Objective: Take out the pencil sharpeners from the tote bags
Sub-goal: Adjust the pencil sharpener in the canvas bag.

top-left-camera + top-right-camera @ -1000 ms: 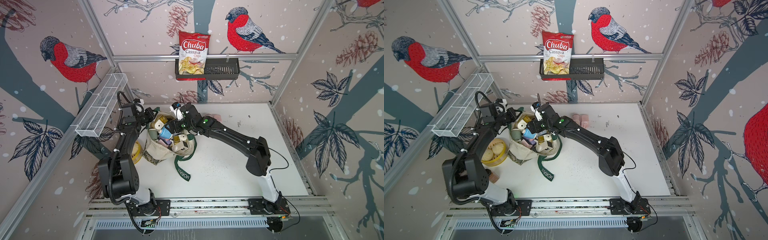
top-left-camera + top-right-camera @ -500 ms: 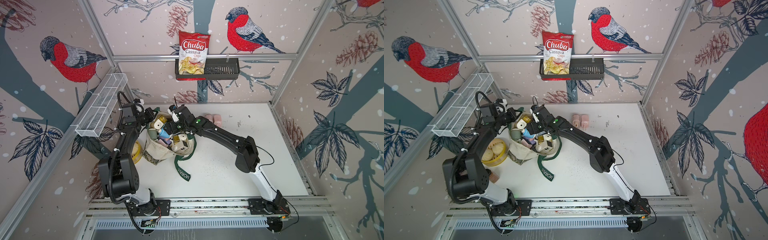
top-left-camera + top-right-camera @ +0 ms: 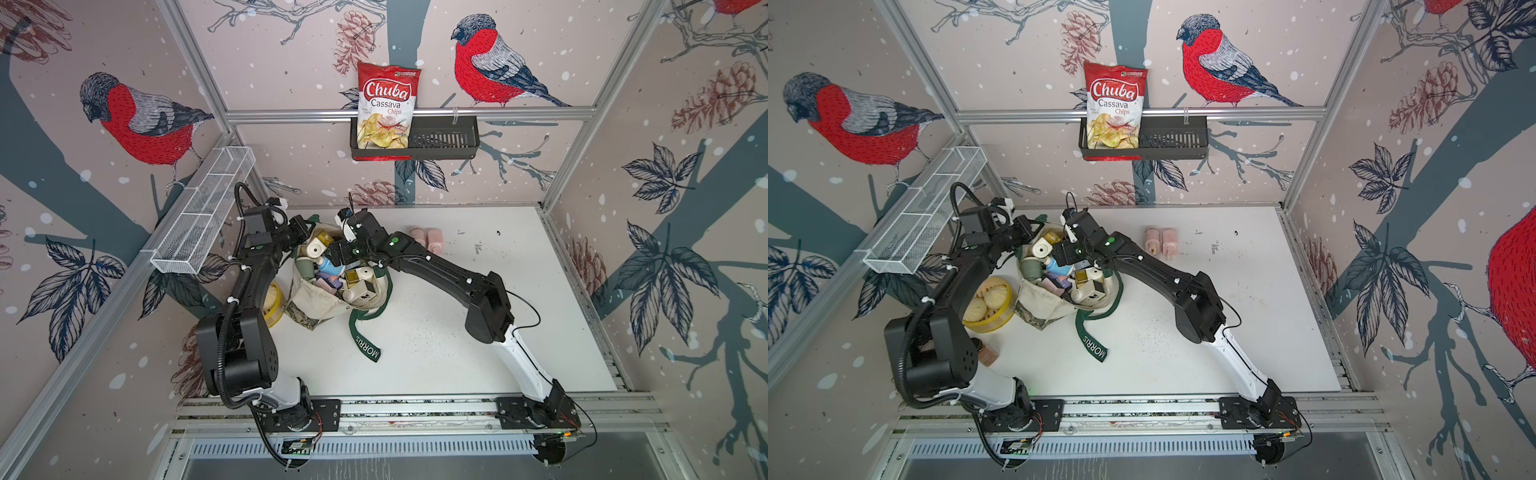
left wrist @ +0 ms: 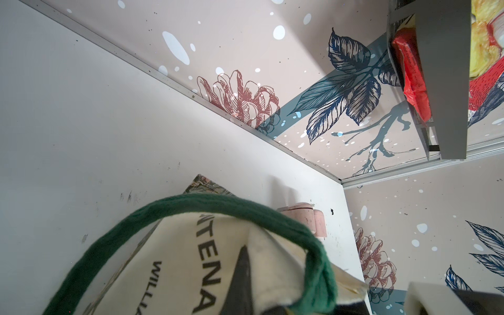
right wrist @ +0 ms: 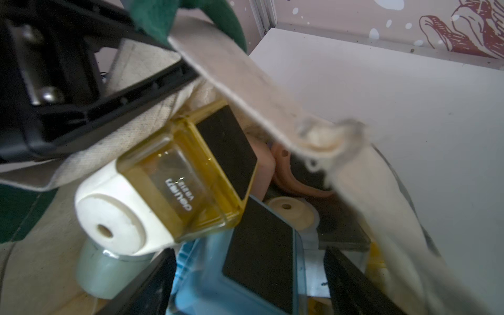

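Note:
The cream tote bag [image 3: 316, 299] [image 3: 1042, 299] stands slumped open at the table's left, piled with pencil sharpeners. My left gripper [image 3: 305, 230] [image 4: 246, 261] is shut on the bag's back rim beside the green handle [image 4: 191, 204]. My right gripper [image 3: 338, 259] [image 5: 245, 261] is open inside the bag's mouth, its jaws either side of a blue sharpener [image 5: 207, 275]. A yellow sharpener with a cream front [image 5: 174, 185] lies just beyond it. Two pink sharpeners [image 3: 426, 239] [image 3: 1160, 243] lie on the table behind the right arm.
A yellow bowl of pale discs [image 3: 986, 305] sits left of the bag, under my left arm. A chips bag [image 3: 386, 112] stands in a black basket [image 3: 444, 141] on the back wall. A white wire basket [image 3: 203, 216] hangs on the left wall. The bag's other handle [image 3: 368, 349] trails forward.
My right arm has swung left and brought its open gripper down from the bag's back right rim into the pile. The left gripper has kept its hold.

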You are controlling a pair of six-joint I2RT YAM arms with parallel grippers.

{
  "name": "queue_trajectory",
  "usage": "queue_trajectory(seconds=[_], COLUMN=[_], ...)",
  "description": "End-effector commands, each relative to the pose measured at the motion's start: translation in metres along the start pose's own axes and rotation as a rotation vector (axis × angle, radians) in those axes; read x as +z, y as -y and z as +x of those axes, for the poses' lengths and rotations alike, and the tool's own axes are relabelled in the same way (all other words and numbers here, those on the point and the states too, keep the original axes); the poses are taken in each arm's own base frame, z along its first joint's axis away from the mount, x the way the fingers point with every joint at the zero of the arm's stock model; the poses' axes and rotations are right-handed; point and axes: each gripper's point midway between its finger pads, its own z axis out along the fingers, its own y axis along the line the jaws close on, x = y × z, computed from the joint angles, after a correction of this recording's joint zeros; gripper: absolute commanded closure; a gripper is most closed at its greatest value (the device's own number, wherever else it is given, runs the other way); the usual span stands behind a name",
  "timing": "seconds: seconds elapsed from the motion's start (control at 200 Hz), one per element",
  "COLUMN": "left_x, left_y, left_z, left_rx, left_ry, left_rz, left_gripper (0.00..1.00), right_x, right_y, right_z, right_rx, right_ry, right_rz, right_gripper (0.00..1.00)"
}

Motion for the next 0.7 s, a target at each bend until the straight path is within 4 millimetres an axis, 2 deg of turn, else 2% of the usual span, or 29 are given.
queue_trajectory(seconds=[0.0, 0.16, 0.46, 0.585, 0.695], left_x=[-0.008, -0.007, -0.007, -0.007, -0.007], left_y=[0.026, 0.025, 0.026, 0.026, 0.027], left_z=[-0.023, -0.023, -0.022, -0.022, -0.023], left_rx=[0.092, 0.09, 0.086, 0.084, 0.087], left_ry=[0.076, 0.074, 0.072, 0.071, 0.073], left_rz=[0.088, 0.084, 0.089, 0.091, 0.095], left_gripper=[1.0, 1.0, 1.0, 1.0, 1.0], right_x=[0.004, 0.0, -0.028, -0.04, -0.052], right_y=[0.03, 0.04, 0.052, 0.062, 0.06], right_z=[0.015, 0.03, 0.043, 0.042, 0.032], right_rx=[0.046, 0.052, 0.072, 0.067, 0.046], right_ry=[-0.046, -0.091, -0.13, -0.113, -0.073], right_rz=[0.098, 0.143, 0.207, 0.242, 0.229], right_gripper=[0.18, 0.22, 0.23, 0.2, 0.18])
